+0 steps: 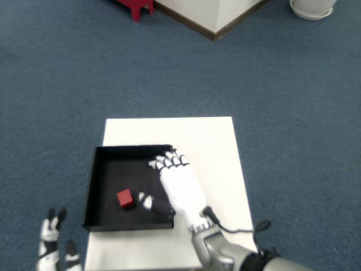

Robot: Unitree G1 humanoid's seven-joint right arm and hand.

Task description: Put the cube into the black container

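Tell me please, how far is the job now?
Done: the red cube lies on the floor of the black container. In hand: nothing; the right hand is open over the container's right wall. Left: only to pull the hand away.

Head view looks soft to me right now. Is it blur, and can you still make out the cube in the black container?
Head view: mild motion blur, worst on the right robot hand and the left hand at the bottom-left corner; lighting even, no glare. The red cube is still readable on the black container floor.
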